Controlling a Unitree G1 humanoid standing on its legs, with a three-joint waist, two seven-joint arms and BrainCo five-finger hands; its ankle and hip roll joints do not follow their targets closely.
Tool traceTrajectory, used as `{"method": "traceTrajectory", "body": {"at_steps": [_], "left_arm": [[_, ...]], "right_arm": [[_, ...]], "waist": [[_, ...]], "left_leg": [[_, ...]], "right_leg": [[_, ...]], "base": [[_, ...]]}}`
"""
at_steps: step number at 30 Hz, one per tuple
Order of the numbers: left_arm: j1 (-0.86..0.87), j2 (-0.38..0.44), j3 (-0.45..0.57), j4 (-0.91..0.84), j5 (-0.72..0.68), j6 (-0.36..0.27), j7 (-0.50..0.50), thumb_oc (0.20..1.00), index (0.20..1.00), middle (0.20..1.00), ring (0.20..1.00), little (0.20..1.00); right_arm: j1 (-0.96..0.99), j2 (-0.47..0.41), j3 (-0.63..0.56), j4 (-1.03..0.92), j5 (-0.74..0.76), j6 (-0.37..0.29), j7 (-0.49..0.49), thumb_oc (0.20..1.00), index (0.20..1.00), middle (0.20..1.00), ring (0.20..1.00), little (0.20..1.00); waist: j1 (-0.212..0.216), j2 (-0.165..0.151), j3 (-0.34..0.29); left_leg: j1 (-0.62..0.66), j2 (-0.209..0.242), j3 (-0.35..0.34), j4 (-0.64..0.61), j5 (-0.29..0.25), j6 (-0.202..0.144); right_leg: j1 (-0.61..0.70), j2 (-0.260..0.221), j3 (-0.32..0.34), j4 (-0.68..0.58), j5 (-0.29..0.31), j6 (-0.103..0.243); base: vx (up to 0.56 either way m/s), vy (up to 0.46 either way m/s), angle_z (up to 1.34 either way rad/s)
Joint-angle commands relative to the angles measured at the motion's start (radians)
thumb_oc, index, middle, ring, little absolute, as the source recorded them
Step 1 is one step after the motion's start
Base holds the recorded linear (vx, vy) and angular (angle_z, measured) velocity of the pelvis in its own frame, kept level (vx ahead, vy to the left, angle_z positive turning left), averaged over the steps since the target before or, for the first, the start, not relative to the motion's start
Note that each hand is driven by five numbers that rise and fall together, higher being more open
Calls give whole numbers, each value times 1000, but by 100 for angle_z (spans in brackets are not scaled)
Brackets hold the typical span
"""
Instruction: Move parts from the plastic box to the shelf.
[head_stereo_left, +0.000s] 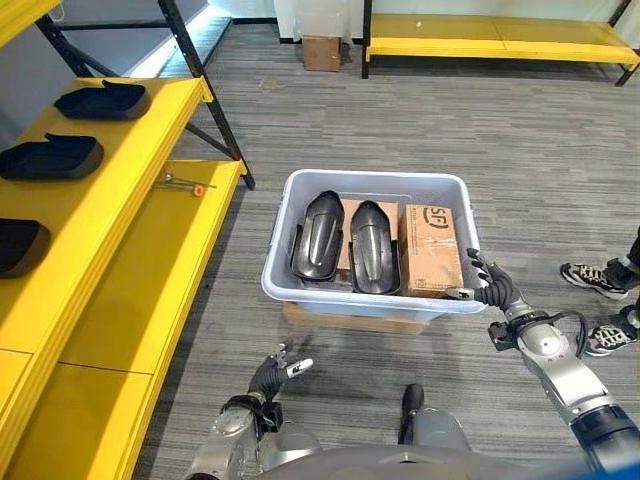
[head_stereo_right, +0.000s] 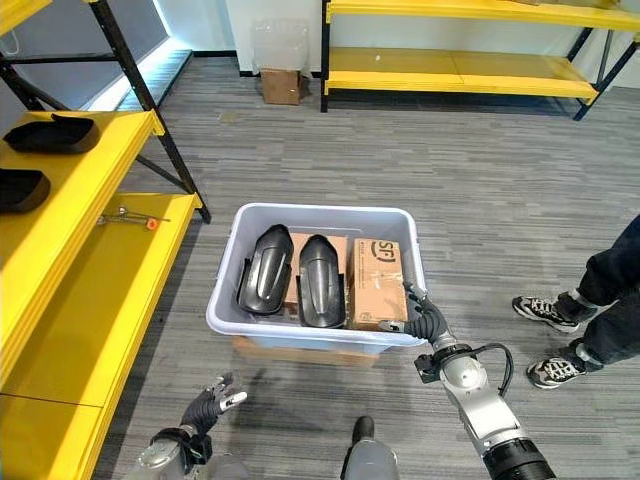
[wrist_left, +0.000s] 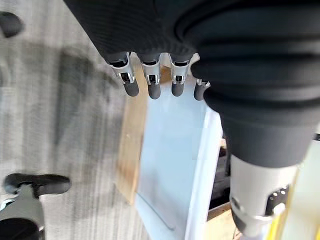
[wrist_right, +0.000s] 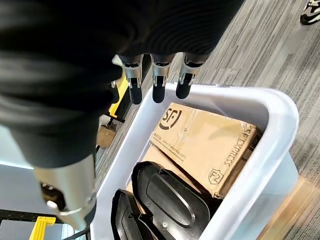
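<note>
While both hands are hanging slack and holding nothing, the parts are sitting in the box on the floor.

From the left eye view, a pale grey plastic box (head_stereo_left: 370, 300) is resting on a flat brown cardboard sheet (head_stereo_left: 350, 322), with two black curved moulded parts (head_stereo_left: 345, 243) lying side by side in its left half and a brown cardboard carton (head_stereo_left: 431, 250) filling its right half; the right hand (head_stereo_left: 492, 284) is hovering at the box's near right corner, the left hand (head_stereo_left: 274, 372) is hanging over the floor near the box's near left corner, and similar black moulded parts (head_stereo_left: 50, 157) are lying on the yellow metal shelf (head_stereo_left: 120, 250) at the left. From the right eye view, a person's dark trouser legs and sneakers (head_stereo_right: 560, 310) are standing at the right. From the left wrist view, relaxed fingers (wrist_left: 150, 82) are pointing toward the box wall. From the right wrist view, loosely straight fingers (wrist_right: 157, 82) are hanging above the box's rim.
</note>
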Motion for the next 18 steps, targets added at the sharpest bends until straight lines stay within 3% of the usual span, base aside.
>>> {"method": "traceTrajectory", "body": {"at_steps": [1,5,7,8,9,11,12,14,16,18], "left_arm": [[1,94,-9,-53,36,-10,-29,1000,1000,1000,1000,1000],[-14,100,-22,-56,44,-6,-25,1000,1000,1000,1000,1000],[-35,108,-33,-56,35,-9,-27,1000,1000,1000,1000,1000],[-40,109,-36,-57,32,-8,-29,1000,1000,1000,1000,1000],[-54,111,-39,-67,27,0,-31,1000,1000,1000,1000,1000],[-61,109,-41,-76,36,5,-34,1000,1000,1000,1000,1000],[-70,105,-46,-88,35,12,-34,1000,1000,1000,1000,1000],[-74,103,-58,-96,43,16,-33,1000,1000,1000,1000,1000],[-76,109,-63,-90,46,8,-35,1000,1000,1000,1000,1000],[-91,114,-79,-81,31,12,-43,1000,1000,1000,1000,1000]], "right_arm": [[-79,50,-13,-41,16,-48,-21,1000,1000,1000,1000,1000],[-99,49,-15,-28,38,-55,-3,1000,1000,1000,1000,1000],[-102,48,-4,-38,40,-62,-9,1000,1000,1000,1000,1000],[-102,49,-2,-40,41,-62,-12,1000,1000,1000,1000,1000],[-99,57,8,-42,38,-74,-21,1000,1000,1000,1000,1000],[-107,65,26,-40,37,-79,-31,1000,1000,1000,1000,1000],[-118,71,44,-44,37,-74,-41,1000,1000,1000,1000,1000],[-122,74,57,-44,32,-75,-43,1000,1000,1000,1000,1000],[-120,72,57,-40,26,-84,-29,1000,1000,1000,1000,1000],[-110,68,67,-39,42,-77,-33,1000,1000,1000,1000,1000]], "waist": [[19,-57,-7],[2,-42,-8],[-12,-37,-5],[-13,-34,-3],[-11,-20,7],[-9,-9,11],[-7,8,11],[-5,18,10],[-7,14,7],[-24,12,5]], "left_leg": [[-80,-47,17,17,-138,-19],[-70,-40,45,92,-151,-34],[-89,-13,100,180,-117,-44],[-101,-9,99,199,-103,-49],[-150,-7,71,216,-55,-62],[-160,-3,66,152,-19,-71],[-167,5,82,35,52,-69],[-176,8,51,-29,90,-76],[-169,-21,35,-50,15,-49],[-146,-52,61,-43,-44,-29]], "right_leg": [[89,-99,-54,-15,-15,55],[96,-90,-58,7,-54,44],[111,-79,-81,-3,-65,28],[114,-73,-80,-5,-67,23],[119,-58,-68,-5,-75,18],[124,-54,-64,-5,-79,22],[122,-55,-76,-16,-58,22],[120,-71,-66,-12,-54,30],[103,-101,-55,28,-65,39],[99,-118,-58,48,-66,43]], "base": [[63,-156,-2],[91,-132,-1],[63,-92,1],[61,-43,11],[46,50,33],[23,162,32],[14,326,1],[38,319,-9],[50,271,-26],[62,331,-43]]}}
